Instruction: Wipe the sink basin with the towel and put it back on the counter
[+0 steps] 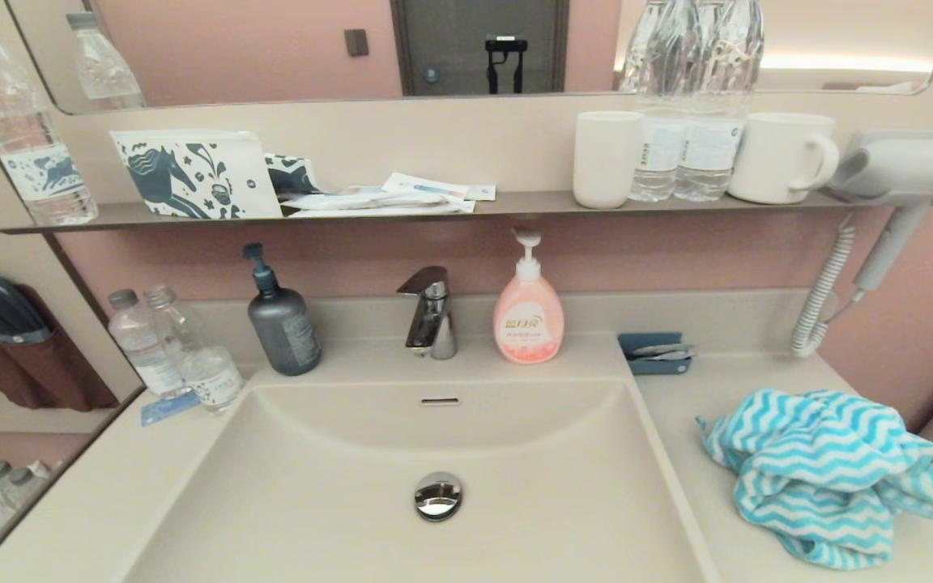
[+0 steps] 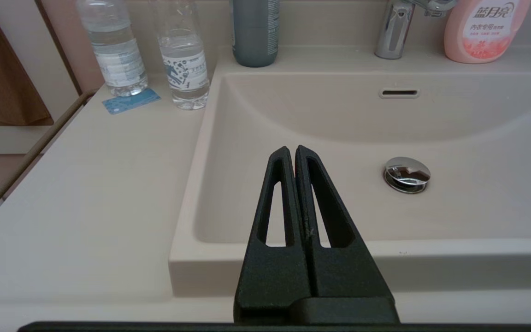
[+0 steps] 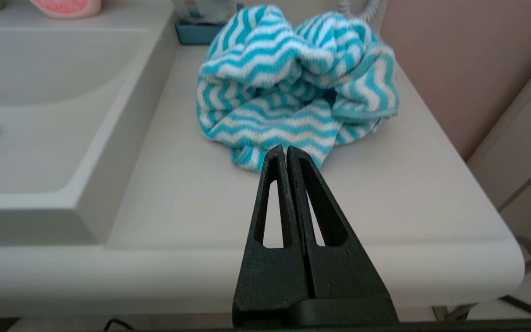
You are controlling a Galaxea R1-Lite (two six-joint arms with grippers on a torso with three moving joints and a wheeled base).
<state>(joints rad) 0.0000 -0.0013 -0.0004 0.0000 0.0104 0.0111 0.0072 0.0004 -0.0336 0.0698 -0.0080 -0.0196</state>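
Note:
The turquoise and white zigzag towel (image 1: 827, 474) (image 3: 293, 87) lies bunched on the beige counter (image 1: 758, 380) (image 3: 191, 198) to the right of the sink basin (image 1: 337, 494) (image 2: 293, 124). The basin has a chrome drain plug (image 1: 438, 495) (image 2: 407, 174) and a slot overflow (image 1: 440, 401). My right gripper (image 3: 286, 148) is shut and empty, held off the counter's front edge and pointing at the towel's near hem. My left gripper (image 2: 292, 149) is shut and empty, off the front edge, pointing into the basin's left part. Neither arm shows in the head view.
A chrome faucet (image 1: 430, 312), a grey pump bottle (image 1: 282, 320) and a pink soap bottle (image 1: 527, 312) stand behind the basin. Two water bottles (image 1: 171, 348) and a blue card (image 2: 131, 100) sit at the back left. A blue tray (image 1: 654, 354) and a hairdryer (image 1: 896, 186) are at the right.

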